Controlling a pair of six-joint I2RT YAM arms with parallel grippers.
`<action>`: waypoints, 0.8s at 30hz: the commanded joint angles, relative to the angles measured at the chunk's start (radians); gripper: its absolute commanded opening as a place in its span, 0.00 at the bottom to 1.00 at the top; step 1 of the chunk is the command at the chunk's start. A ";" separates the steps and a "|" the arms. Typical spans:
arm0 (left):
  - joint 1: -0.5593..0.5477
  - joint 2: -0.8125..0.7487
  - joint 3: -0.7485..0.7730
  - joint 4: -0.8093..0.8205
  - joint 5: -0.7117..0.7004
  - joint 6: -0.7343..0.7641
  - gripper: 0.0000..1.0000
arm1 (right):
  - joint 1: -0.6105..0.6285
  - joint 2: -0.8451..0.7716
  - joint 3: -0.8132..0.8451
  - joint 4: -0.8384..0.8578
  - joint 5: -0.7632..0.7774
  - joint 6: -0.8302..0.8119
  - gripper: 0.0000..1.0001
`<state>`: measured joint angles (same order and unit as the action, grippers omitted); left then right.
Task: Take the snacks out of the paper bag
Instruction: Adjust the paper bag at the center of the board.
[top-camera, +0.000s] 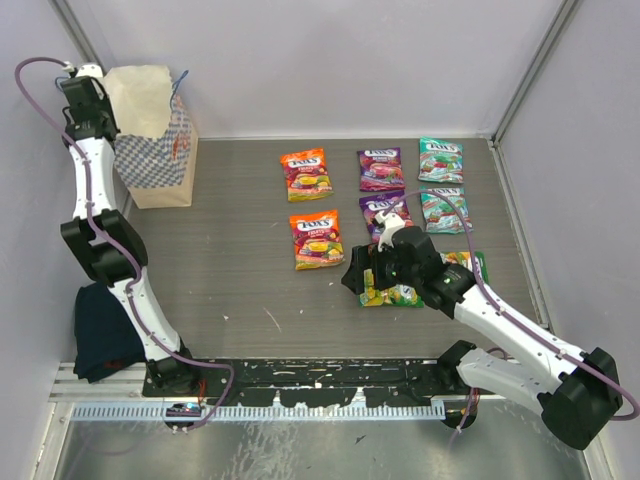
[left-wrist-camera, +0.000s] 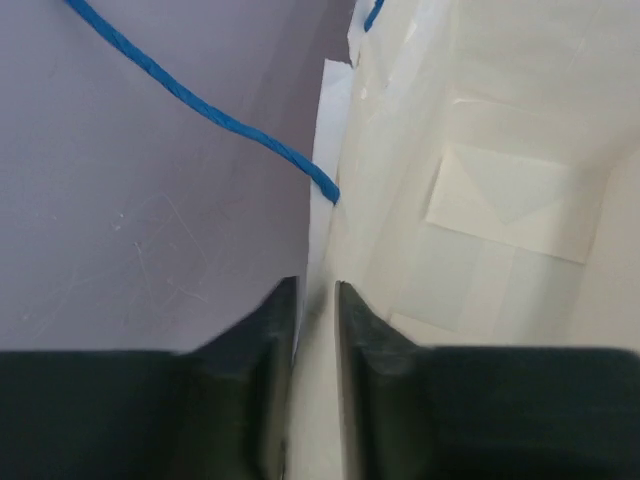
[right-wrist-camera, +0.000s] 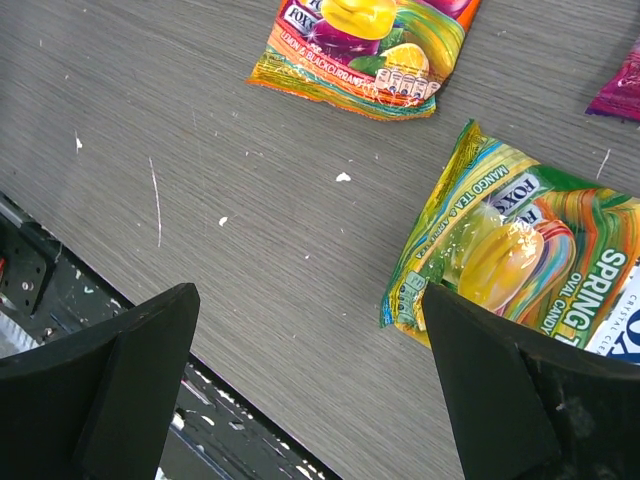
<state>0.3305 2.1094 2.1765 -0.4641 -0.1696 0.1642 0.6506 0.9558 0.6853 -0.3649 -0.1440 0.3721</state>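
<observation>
Straddling the rim wall of the paper bag (left-wrist-camera: 480, 150), left tool (left-wrist-camera: 315, 292) is nearly closed, likely steadying the bag standing at the desk's (top-camera: 240, 250) far-left corner; clamped or slack, cannot tell. Right tool (right-wrist-camera: 308, 300) gapes, released, low over a yellow-green packet (right-wrist-camera: 510, 260); other snacks (top-camera: 305, 172) lie in rows beyond.

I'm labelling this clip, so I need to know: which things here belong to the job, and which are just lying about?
Job:
- bag
- orange packets
- purple packets
- teal packets
- yellow-green packets

Lying about:
- dark blue cloth by the left arm's base
</observation>
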 joint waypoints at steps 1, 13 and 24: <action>0.006 -0.022 0.023 0.038 -0.034 -0.020 0.37 | 0.001 -0.007 0.002 0.053 -0.023 -0.006 1.00; -0.017 -0.181 -0.002 0.042 0.000 -0.180 0.98 | 0.001 0.016 0.000 0.067 -0.044 -0.004 1.00; -0.096 -0.530 -0.520 0.374 0.029 -0.231 0.98 | 0.001 0.036 0.003 0.064 -0.049 -0.003 1.00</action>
<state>0.2577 1.6917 1.8027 -0.2871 -0.1520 -0.0422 0.6506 0.9913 0.6804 -0.3470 -0.1783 0.3721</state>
